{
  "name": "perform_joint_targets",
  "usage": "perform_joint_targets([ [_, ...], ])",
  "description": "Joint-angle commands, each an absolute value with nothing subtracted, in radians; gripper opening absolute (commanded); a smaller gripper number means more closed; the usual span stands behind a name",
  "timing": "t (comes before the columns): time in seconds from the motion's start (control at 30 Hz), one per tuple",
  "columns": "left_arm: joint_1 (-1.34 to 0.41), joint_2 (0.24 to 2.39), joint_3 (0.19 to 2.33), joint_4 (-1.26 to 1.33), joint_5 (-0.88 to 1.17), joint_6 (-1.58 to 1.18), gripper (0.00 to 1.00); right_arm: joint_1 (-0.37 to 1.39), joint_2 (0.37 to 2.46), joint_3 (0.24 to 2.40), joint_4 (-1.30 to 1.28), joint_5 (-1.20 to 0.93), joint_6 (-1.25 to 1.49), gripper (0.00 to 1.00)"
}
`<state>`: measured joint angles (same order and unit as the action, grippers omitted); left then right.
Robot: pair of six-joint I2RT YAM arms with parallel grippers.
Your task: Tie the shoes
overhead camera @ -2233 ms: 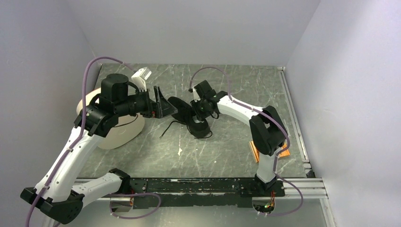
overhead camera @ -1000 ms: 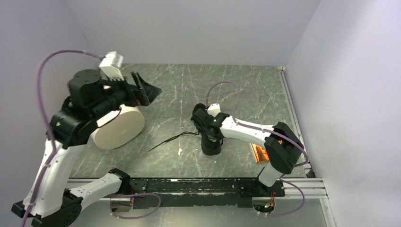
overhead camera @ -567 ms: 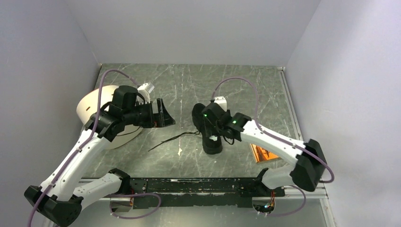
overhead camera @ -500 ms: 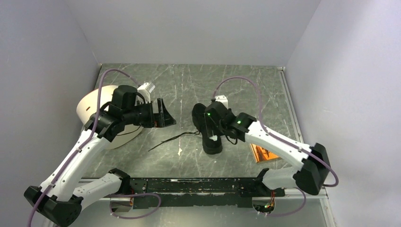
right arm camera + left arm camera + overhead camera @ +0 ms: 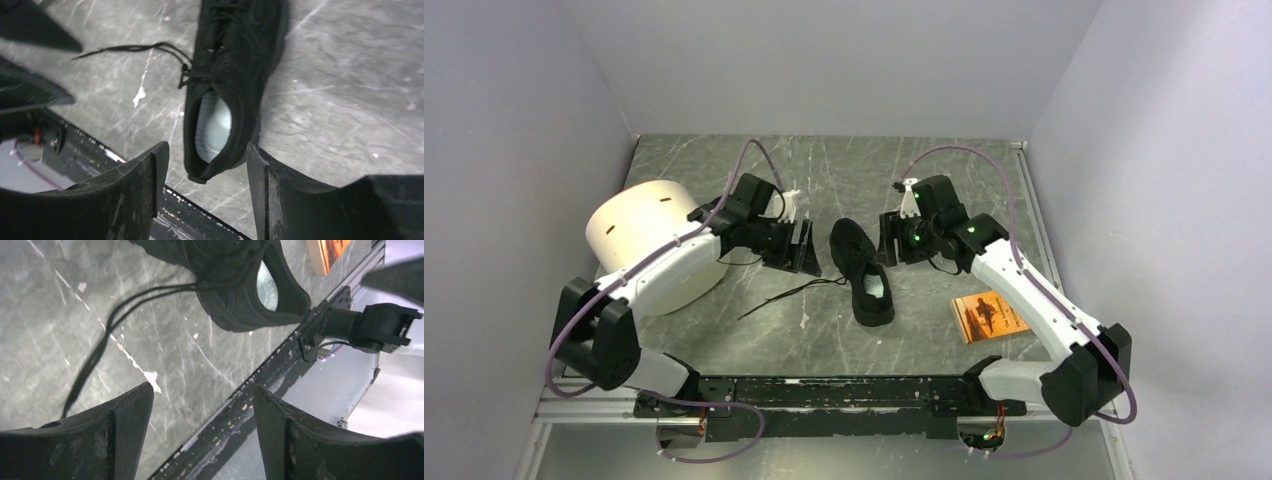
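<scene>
Fig.: your left gripper (image 5: 805, 252) & right gripper (image 5: 890, 238) both spread, holding nothing, w/ the black shoe (image 5: 864, 272) on the tabletop (image 5: 924, 335) between them, its laces (image 5: 779, 297) trailing loose by the left gripper.

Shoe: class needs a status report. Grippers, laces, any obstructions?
Left gripper open, empty, left of shoe. Right gripper open, empty, right of it. Laces untied, trailing loose. Nothing in the way.
</scene>
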<state>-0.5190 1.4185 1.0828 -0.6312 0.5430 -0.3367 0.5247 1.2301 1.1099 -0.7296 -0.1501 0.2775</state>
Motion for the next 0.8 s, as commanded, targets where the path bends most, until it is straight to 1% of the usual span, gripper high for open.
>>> perform_joint_targets([
  [0.0,-0.525,1.489,1.083,-0.534,0.514,-0.331,0.74,0.531,1.278,1.159,-0.730,-0.363,0.206,0.61],
  [0.07,-0.522,1.476,1.112,-0.612,0.368,-0.349,0.76,0.560,1.309,1.153,-0.677,-0.382,0.188,0.60],
  [0.1,-0.520,1.451,1.118,-0.630,0.329,-0.359,0.77,0.586,1.332,1.157,-0.653,-0.384,0.169,0.60],
  [0.17,-0.520,1.374,1.103,-0.642,0.283,-0.387,0.81,0.652,1.381,1.172,-0.600,-0.332,0.134,0.61],
  [0.23,-0.520,1.284,1.085,-0.668,0.244,-0.413,0.82,0.708,1.442,1.210,-0.560,-0.281,0.094,0.62],
  [0.37,-0.520,1.097,1.071,-0.730,0.151,-0.457,0.84,0.748,1.578,1.297,-0.498,-0.271,0.014,0.61],
  [0.43,-0.519,1.036,1.085,-0.761,0.129,-0.470,0.85,0.773,1.657,1.340,-0.506,-0.248,-0.027,0.57],
  [0.53,-0.520,0.977,1.116,-0.814,0.091,-0.486,0.85,0.797,1.774,1.412,-0.512,-0.266,-0.031,0.45],
  [0.6,-0.520,0.951,1.127,-0.838,0.076,-0.496,0.86,0.804,1.844,1.446,-0.520,-0.232,-0.029,0.40],
  [0.67,-0.520,0.936,1.128,-0.858,0.075,-0.505,0.86,0.804,1.904,1.478,-0.547,-0.185,-0.046,0.32],
  [0.73,-0.520,0.925,1.126,-0.881,0.078,-0.520,0.85,0.805,1.958,1.516,-0.599,-0.162,-0.081,0.29],
  [0.77,-0.520,0.918,1.123,-0.884,0.080,-0.525,0.85,0.806,1.977,1.524,-0.617,-0.159,-0.098,0.29],
])
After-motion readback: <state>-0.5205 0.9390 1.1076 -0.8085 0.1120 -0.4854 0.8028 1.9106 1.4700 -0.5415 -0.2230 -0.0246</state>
